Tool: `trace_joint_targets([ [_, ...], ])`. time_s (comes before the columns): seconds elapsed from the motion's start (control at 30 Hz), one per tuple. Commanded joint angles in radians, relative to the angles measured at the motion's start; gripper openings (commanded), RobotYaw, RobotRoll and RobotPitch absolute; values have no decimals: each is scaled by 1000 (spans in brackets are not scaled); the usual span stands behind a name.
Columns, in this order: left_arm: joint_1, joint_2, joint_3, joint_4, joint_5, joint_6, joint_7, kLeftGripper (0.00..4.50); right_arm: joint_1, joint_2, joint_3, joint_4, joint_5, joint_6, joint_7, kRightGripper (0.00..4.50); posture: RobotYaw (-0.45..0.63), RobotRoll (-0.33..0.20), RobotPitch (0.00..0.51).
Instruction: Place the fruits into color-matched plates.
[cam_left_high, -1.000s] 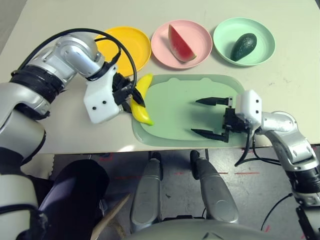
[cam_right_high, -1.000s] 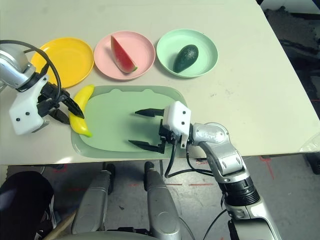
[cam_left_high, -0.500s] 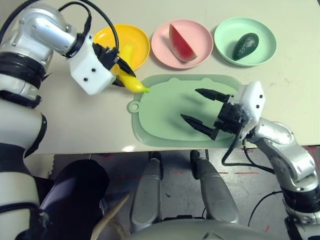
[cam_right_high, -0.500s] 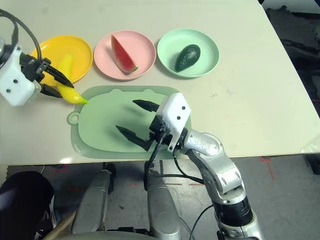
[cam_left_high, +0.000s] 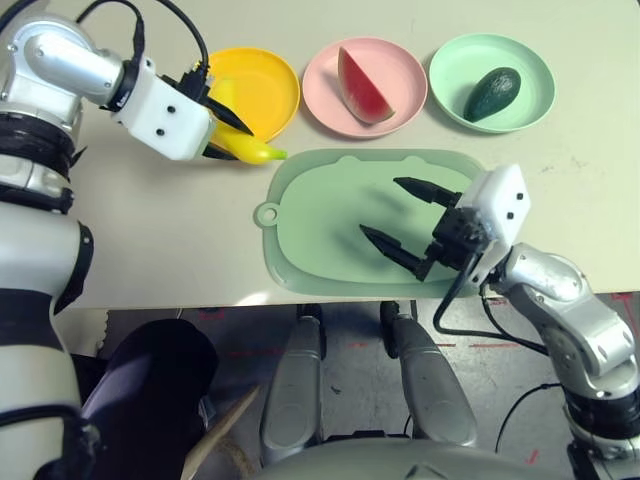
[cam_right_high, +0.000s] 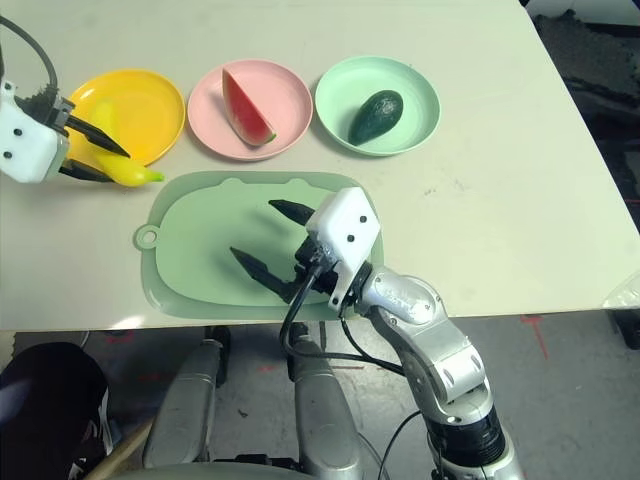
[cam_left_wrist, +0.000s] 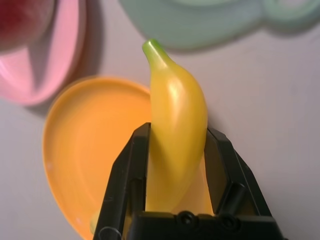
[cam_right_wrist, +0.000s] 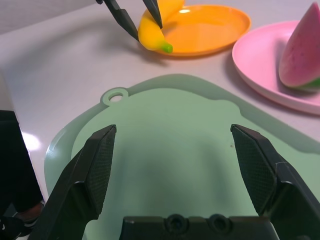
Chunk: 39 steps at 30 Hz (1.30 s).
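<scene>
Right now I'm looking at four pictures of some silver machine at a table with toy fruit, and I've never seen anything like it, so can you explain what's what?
It is a humanoid robot with two silver arms, each ending in a gripper of two black fingers. Two pictures look down from cameras in its head; the other two come from a camera on each wrist, looking along that gripper's fingers.

On the table stand three plates in a row. The pink plate holds a watermelon wedge, and the green plate holds an avocado. Nearer the robot lies a pale green mat.

The left gripper is shut on a banana, held over the near edge of the yellow plate, not yet set down. The right gripper hangs open above the mat, holding nothing.
</scene>
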Motion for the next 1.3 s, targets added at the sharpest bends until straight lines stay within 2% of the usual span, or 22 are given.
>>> trace_joint_targets([
  [0.03,-14,1,-1,38,189,12,212,1634,29,12,29,-47,-2,33,-37,4500,-67,0,410],
  [0.17,-28,-15,-44,56,395,58,491,1634,29,18,48,-54,-11,39,-60,4500,-80,0,401],
  [0.27,-40,-37,-39,75,459,90,613,1634,37,10,50,-68,-12,41,-65,4500,-91,0,396],
  [0.57,-41,-72,-28,110,541,151,751,1634,42,-6,51,-67,-16,32,-60,4500,-92,0,390],
  [0.83,-3,-91,3,116,530,147,763,1634,39,-12,71,-61,-31,20,-49,4500,-108,0,391],
  [1.07,0,-85,6,108,549,124,765,3996,42,-10,77,-53,-42,8,-39,4500,-106,0,395],
  [1.13,-2,-80,9,107,550,117,762,4481,43,-11,77,-50,-44,4,-36,4500,-103,0,395],
  [1.3,-6,-66,28,104,538,101,752,4481,31,-12,75,-27,-48,-9,-24,4500,-98,0,396],
])
